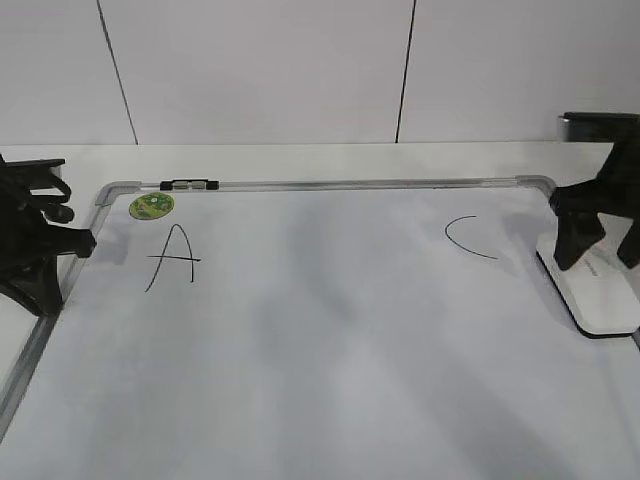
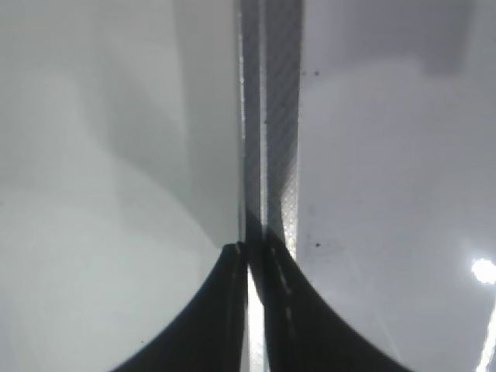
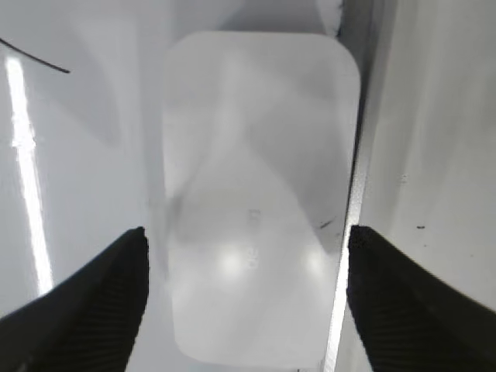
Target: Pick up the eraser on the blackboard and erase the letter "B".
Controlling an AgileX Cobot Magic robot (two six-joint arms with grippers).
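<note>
The eraser [image 1: 603, 292], a flat white block with a dark underside, lies on the blackboard [image 1: 330, 340] at its right edge. My right gripper [image 1: 597, 262] is open and hangs just above it. In the right wrist view the eraser [image 3: 260, 194] lies between the spread fingers [image 3: 244, 240], which do not touch it. My left gripper [image 1: 80, 242] is shut and empty over the board's left frame [image 2: 271, 116]; its fingertips [image 2: 254, 252] are together. No letter "B" shows in any view; the board between "A" [image 1: 172, 257] and "C" [image 1: 468, 238] is blank.
A round green sticker [image 1: 152, 206] sits at the board's top left corner. A small black clip [image 1: 188, 184] sits on the top frame. The right frame rail [image 3: 353, 194] runs close beside the eraser. A white wall stands behind the table.
</note>
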